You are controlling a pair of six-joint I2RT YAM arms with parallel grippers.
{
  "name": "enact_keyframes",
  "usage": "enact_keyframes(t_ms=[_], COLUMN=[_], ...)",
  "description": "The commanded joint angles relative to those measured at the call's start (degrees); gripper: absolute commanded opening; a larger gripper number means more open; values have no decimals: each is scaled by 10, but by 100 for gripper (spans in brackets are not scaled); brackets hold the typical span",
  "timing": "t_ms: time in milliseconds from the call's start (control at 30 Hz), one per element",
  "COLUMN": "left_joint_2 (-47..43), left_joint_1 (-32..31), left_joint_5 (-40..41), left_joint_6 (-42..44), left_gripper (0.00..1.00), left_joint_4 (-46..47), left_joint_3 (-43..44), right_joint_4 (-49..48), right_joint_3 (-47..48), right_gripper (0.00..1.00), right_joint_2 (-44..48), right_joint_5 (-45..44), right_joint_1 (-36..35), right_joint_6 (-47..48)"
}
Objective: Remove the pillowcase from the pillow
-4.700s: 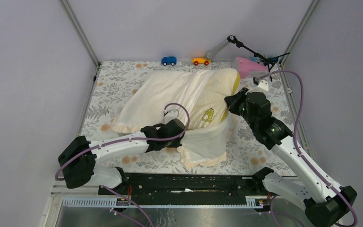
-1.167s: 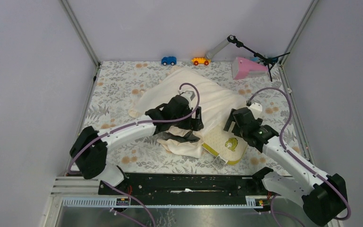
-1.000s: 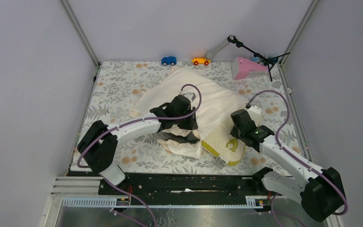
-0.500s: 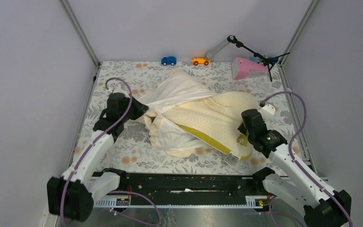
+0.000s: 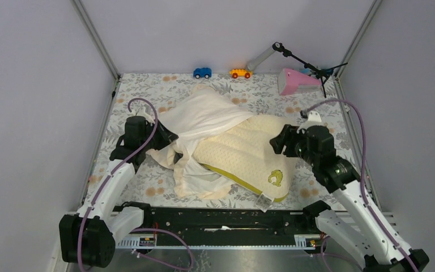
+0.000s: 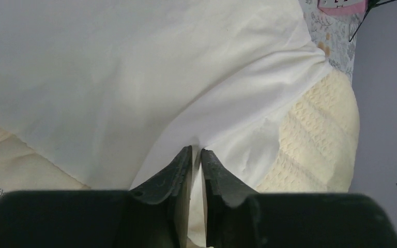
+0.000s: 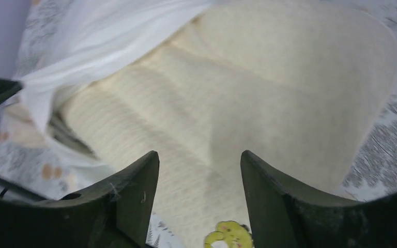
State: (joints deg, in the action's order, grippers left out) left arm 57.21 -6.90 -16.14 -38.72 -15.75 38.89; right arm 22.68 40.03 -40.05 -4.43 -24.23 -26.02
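Observation:
The pillow (image 5: 243, 152), pale yellow and quilted with a yellow-green side band, lies flat in the middle right, its logo (image 5: 275, 178) at the near corner. The cream pillowcase (image 5: 203, 112) still covers its far-left end and trails toward the near edge. My left gripper (image 5: 168, 136) is at the pillow's left end. In the left wrist view my left gripper (image 6: 196, 151) is shut on a fold of the pillowcase (image 6: 108, 77), the pillow (image 6: 315, 134) to the right. My right gripper (image 5: 277, 145) hovers open over the pillow's right side. The right wrist view shows my right gripper (image 7: 199, 155) empty above the pillow (image 7: 269, 93).
A blue toy car (image 5: 202, 72) and an orange toy car (image 5: 239, 73) stand at the far edge. A pink object (image 5: 295, 80) and a black stand (image 5: 308, 65) sit at the back right. Grey walls with metal posts close in the floral table (image 5: 141, 96).
My right gripper has opened, let go of the pillow's near corner and moved lower. The pillow has dropped flat. The pillowcase has slid further left, and my left gripper keeps its hold.

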Motion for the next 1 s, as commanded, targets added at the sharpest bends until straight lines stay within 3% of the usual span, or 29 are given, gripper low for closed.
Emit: enact_keyframes(t_ms=[0,167,267,433,633,967], left_joint_2=[-27,-46,-30,25,90,120], left_joint_1=[-6,-48,-103,-206,-247,-257], left_joint_5=[-8,58,105,216,243,245], left_joint_6=[30,50,77,101,97,66], left_gripper=[21,48,51,67,82,86], left_joint_4=[7,-39,-73,-133,-142,-66], left_joint_3=[21,51,90,154,173,102], right_joint_4=[27,-14,-24,-17,-27,-71], right_joint_3=[123,129,141,170,182,140], right_gripper=[66,76,82,91,96,95], right_joint_2=[-87,-135,-176,-267,-349,-418], right_joint_5=[183,167,147,52,-37,-100], right_joint_1=[-16,-76,-116,-223,-297,-302], right_joint_6=[83,87,96,141,175,178])
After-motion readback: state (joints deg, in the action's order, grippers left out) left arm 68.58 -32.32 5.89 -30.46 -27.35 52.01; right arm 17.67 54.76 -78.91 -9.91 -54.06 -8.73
